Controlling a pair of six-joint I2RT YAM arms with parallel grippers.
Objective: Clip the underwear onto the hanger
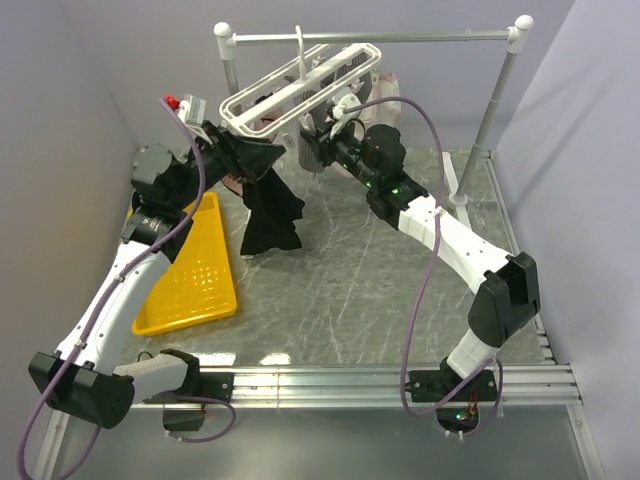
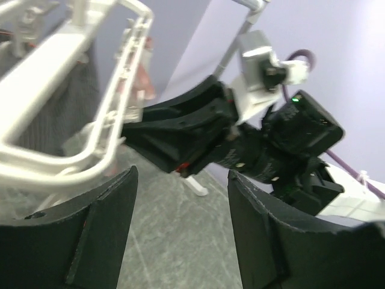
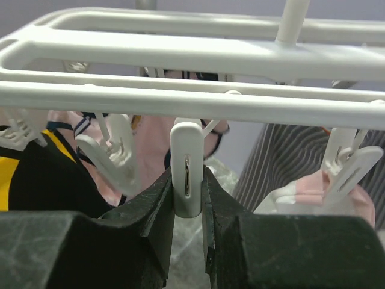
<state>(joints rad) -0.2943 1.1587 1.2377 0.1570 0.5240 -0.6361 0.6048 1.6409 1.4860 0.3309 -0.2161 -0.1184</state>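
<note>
The white hanger hangs from the rail; it also shows in the left wrist view and the right wrist view. The black underwear hangs limp below the hanger's left end. Its top edge is hidden behind my left gripper, so I cannot tell what holds it. It shows as black fabric at the left of the right wrist view. My left gripper is open, with only floor between its jaws. My right gripper is shut on a dangling white clip under the hanger's bars, seen from above under the hanger's middle.
A yellow perforated tray lies on the table at left. The grey metal rail stand spans the back. A grey striped garment and pale pink underwear hang from other clips on the hanger.
</note>
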